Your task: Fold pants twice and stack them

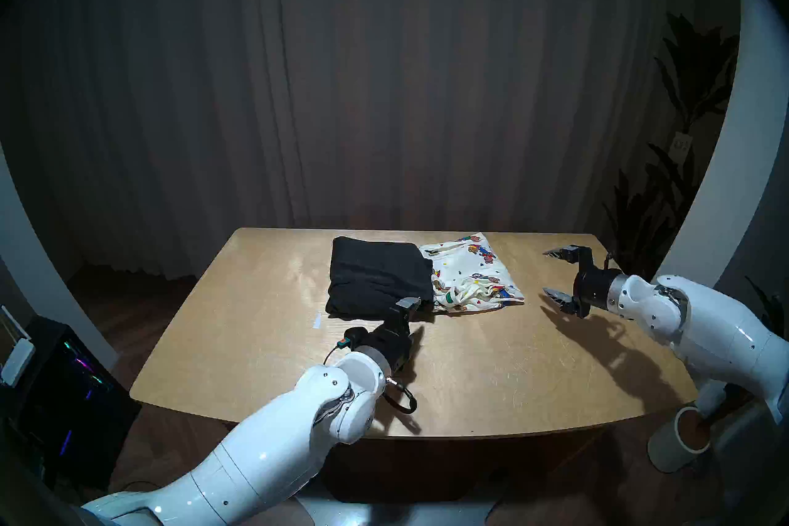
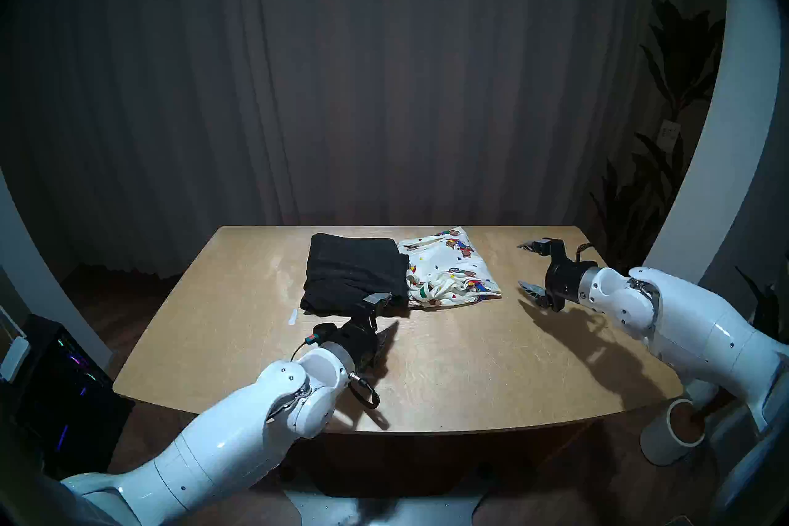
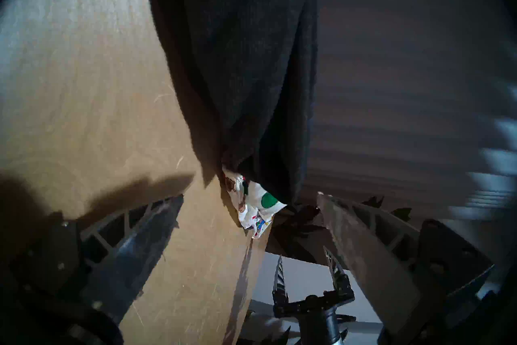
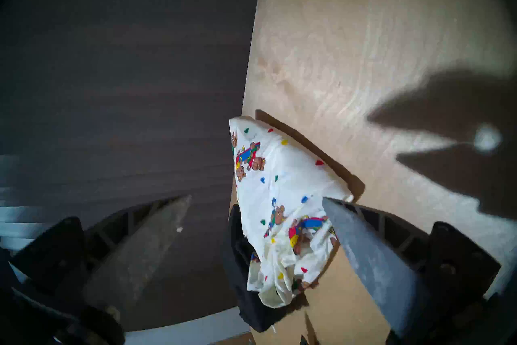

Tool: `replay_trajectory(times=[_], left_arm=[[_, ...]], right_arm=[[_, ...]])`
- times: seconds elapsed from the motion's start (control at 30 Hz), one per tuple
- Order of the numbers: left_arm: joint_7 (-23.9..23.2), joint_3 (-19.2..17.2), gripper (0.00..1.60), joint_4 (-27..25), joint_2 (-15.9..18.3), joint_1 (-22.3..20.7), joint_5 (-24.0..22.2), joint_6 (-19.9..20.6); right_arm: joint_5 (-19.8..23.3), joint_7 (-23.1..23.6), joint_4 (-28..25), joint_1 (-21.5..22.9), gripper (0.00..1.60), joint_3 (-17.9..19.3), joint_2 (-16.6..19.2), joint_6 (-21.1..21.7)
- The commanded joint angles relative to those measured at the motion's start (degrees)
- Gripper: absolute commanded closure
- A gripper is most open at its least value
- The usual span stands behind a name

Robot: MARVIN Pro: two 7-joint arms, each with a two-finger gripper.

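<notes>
Head stereo left: found the left gripper spread wide and empty, tips just short of the near right corner of the black pants, one finger raised over the cloth and the other low by the table, likely so as to take that corner between them. Saw the same in the left wrist view: dark knit filling the gap ahead, a scrap of printed cloth peeking from under its corner. Found the right gripper likewise spread and holding nothing, well off to the right of the clothes, above the wood, probably kept clear to leave room for the other arm. Noted the black pants lying as a thick, squared, folded bundle at the far middle of the table, its right edge overlapping the printed pants. Judged the printed pair flat at the back but bunched and rumpled at the near edge, not yet neatly folded. Judged stacking unfinished: bundles side by side with overlap, not one squarely atop the other.
</notes>
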Motion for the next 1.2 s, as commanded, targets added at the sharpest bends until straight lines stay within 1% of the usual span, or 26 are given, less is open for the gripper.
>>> replay_trajectory(times=[0.0, 0.07, 0.27, 0.5, 0.6, 0.77, 0.93, 1.17], left_arm=[[-4.2, 1.2, 0.0, 0.6, -5.4, -3.5, 2.2, -0.7], [-4.6, 1.7, 0.0, 0.5, -6.3, -3.7, 2.2, -0.5], [-6.5, 2.9, 0.0, 1.4, -8.3, -4.0, 3.8, -2.1], [-7.6, 3.6, 0.0, 2.2, -9.9, -3.9, 5.2, -4.8], [-7.2, 3.9, 0.0, 2.6, -10.7, -4.1, 5.3, -5.5], [-4.6, 3.5, 0.0, 2.8, -12.9, -3.9, 3.8, -8.0], [-3.9, 3.9, 0.0, 3.9, -13.8, -4.7, 4.3, -8.5], [-2.9, 4.2, 0.0, 4.0, -13.9, -5.1, 4.7, -8.6]], right_arm=[[-0.2, 3.5, -1.5, -1.7, 0.0, 0.4, 1.8, -0.8], [-0.5, 3.7, -0.7, -1.6, 0.0, 0.3, 1.1, -1.2], [-1.9, 4.7, 1.7, -0.8, 0.0, 0.2, -1.2, -2.0], [-3.5, 5.7, 3.5, 0.2, 0.0, 0.2, -3.0, -0.8], [-4.0, 5.9, 4.0, 0.5, 0.0, 0.2, -3.5, -0.5], [-4.4, 5.8, 4.8, 1.0, 0.0, 0.4, -4.1, 0.0], [-4.6, 5.9, 5.3, 1.3, 0.0, 0.5, -4.6, 0.3], [-4.7, 5.7, 5.6, 1.4, 0.0, 0.6, -5.1, 0.6]])
